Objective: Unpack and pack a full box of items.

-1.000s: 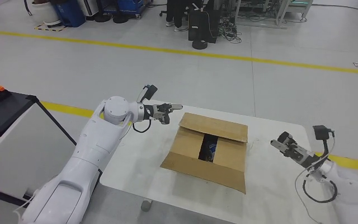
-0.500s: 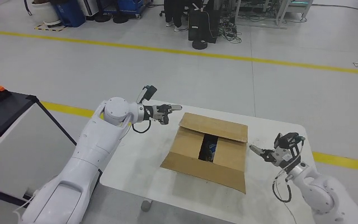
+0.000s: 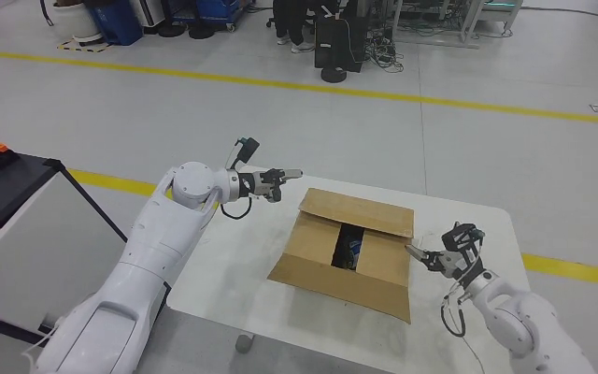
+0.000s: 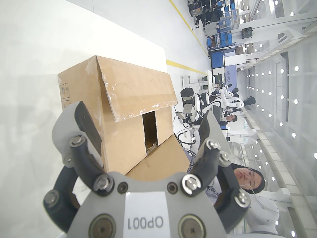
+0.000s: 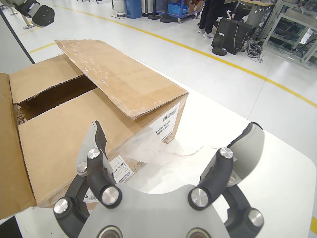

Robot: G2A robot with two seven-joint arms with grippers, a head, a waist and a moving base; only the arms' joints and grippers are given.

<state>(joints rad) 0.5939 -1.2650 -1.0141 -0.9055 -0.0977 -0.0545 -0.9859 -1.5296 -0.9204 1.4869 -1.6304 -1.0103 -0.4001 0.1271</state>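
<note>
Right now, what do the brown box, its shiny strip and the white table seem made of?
Brown rectangular box: corrugated cardboard, matte; thick, ragged flap edges suggest it. Shiny strip on the raised flap: probably clear plastic tape, glossy and wrinkled. White rounded table: smooth, faintly reflective top, perhaps laminate; I cannot tell for sure.

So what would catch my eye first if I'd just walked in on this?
Most likely the brown cardboard box in the middle of the white table, its top flaps partly raised with a dark gap between them. Next come the two claws on either side of it. The left claw hangs open a little way off one corner, and the right claw, also open, sits close to the opposite side.
</note>
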